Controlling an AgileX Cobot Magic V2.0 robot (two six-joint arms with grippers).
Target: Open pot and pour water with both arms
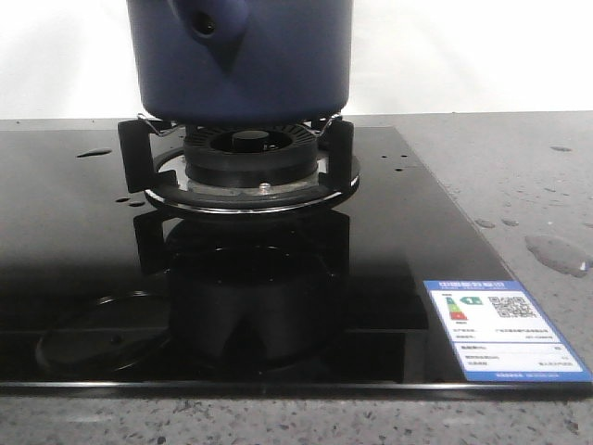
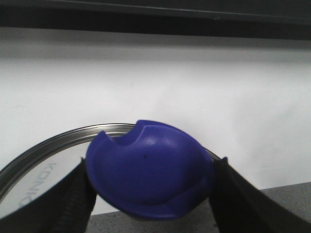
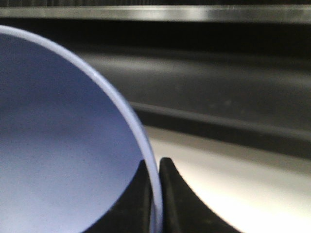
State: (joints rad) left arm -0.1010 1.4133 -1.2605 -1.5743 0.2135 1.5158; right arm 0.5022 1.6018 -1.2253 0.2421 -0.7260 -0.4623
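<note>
My pot [image 1: 243, 60] is big and dark blue, and it fills the top middle of the front view. It rests on the stand over the black burner [image 1: 248, 158]. Its stubby handle socket [image 1: 211, 19] with the round hole points at me. The pot looks stiff and hard, with dull, smooth sides that could slip. I think it is heavy, more so if water is inside. I cannot see inside the pot from any view here, so I cannot say how full it is.

In the right wrist view, my right pincer [image 3: 155, 194] is clenched on the thin pale rim [image 3: 121, 109] of a blue cup, one finger on each side of the wall. A rim is a thin place to hold a cup, so I judge it may tip or slide when I tilt it.

In the left wrist view, my left pincer [image 2: 150, 187] is grasping the blue knob [image 2: 148, 172] of the lid [image 2: 43, 160]. The lid is glass with a shiny metal ring, so it can break if it drops. The pot is already open.

Water [image 1: 559, 252] lies in small shiny puddles on the grey bench [image 1: 519, 176] at the right, and drops sit on the black stove glass [image 1: 74, 222]. Wet things are slippery, so I should go slow.
</note>
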